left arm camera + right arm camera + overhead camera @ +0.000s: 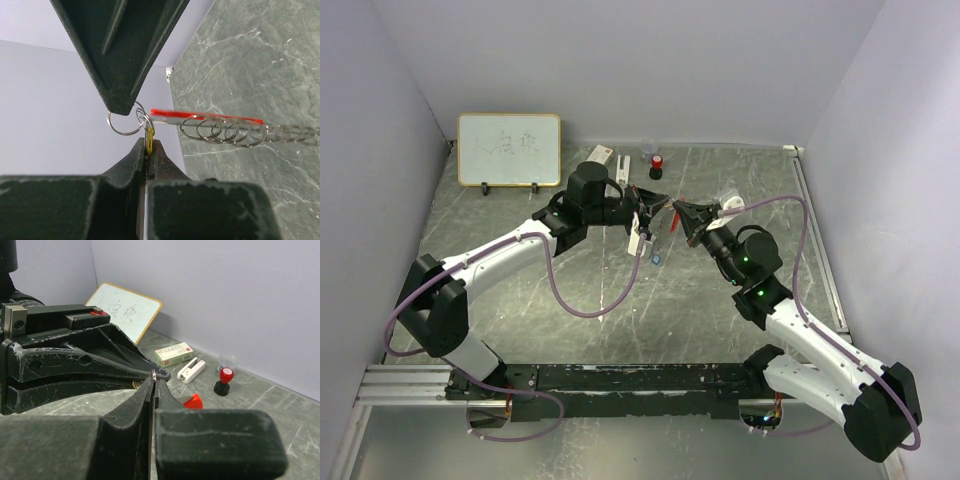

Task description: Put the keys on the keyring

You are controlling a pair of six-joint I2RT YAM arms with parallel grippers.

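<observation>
The keyring (210, 117) hangs mid-table between my grippers. My right gripper (152, 382) is clamped on its ring. My left gripper (645, 207) pinches the gold key (149, 137). The blue tag hangs just at 6 o'clock. A closed white box (173, 354) and a red-and-black knob (224, 377) sit at 12.

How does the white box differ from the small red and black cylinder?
The white box lies flat; the red and black cylinder stands upright. The box is rectangular; the cylinder is round, red above a black base. Both rest on the table near the back wall.
</observation>
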